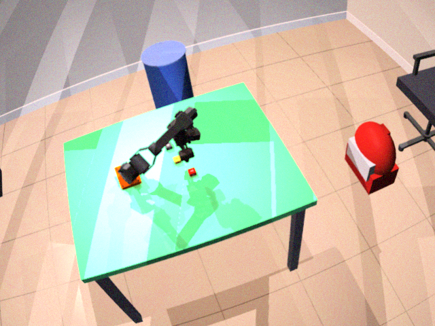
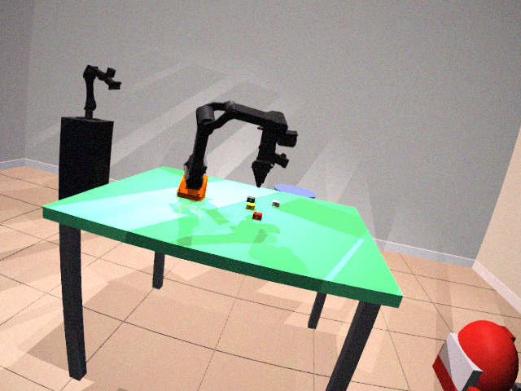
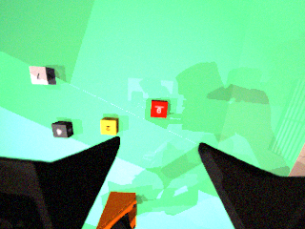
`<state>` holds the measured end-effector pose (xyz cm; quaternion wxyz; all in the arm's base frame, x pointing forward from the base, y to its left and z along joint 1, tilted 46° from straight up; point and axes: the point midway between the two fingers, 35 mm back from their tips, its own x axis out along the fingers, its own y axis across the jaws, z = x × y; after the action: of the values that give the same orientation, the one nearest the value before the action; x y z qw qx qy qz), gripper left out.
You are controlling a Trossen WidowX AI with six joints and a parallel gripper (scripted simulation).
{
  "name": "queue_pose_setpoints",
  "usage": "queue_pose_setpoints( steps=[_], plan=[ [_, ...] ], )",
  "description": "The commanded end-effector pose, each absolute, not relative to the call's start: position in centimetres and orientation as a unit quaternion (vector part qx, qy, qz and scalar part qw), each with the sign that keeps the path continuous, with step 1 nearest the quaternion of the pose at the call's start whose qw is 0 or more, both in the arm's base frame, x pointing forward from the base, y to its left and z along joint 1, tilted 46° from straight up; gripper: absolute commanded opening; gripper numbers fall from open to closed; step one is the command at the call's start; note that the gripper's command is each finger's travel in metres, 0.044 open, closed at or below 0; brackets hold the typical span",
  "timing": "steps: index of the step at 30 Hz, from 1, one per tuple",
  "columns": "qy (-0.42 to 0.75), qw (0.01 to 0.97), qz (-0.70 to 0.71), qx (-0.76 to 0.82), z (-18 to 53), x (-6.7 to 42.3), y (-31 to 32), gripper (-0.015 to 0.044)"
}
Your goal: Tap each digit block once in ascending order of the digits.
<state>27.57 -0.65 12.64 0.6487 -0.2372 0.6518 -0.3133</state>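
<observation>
Four small blocks lie apart on the green table (image 1: 238,168) (image 2: 319,235) (image 3: 143,29). The yellow block (image 1: 177,159) (image 2: 250,206) (image 3: 109,126) appears to show 2. The red block (image 1: 192,172) (image 2: 256,216) (image 3: 158,109) shows what looks like 8 or 6. The white block (image 2: 275,204) (image 3: 42,75) shows a slanted stroke, 1 or 7; the arm hides it in the top view. The black block (image 1: 168,146) (image 2: 251,199) (image 3: 62,129) has a pale digit, perhaps 4. My gripper (image 2: 258,185) (image 3: 159,143) is open and empty, pointing down above the table near the blocks.
The orange arm base (image 1: 122,184) (image 2: 191,193) (image 3: 116,205) stands on the table. A blue cylinder (image 1: 168,77) stands behind it. A red and white object (image 1: 376,151) (image 2: 483,353) and a dark chair (image 1: 419,87) are off the table. A second small arm (image 2: 89,90) stands on a black pedestal (image 2: 85,155).
</observation>
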Motion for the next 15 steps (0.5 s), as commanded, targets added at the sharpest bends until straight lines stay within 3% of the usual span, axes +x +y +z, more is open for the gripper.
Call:
queue_pose_setpoints(
  steps=[1, 4, 15],
  plan=[
    [0.655, 0.649, -0.308, -0.237, 9.5, 26.5, 2.7, 0.04],
    [0.654, 0.648, -0.31, -0.238, 6.5, 24.7, 5.5, 0.04],
    [0.654, 0.648, -0.31, -0.238, 6.3, 24.6, 5.7, 0.04]
  ],
)
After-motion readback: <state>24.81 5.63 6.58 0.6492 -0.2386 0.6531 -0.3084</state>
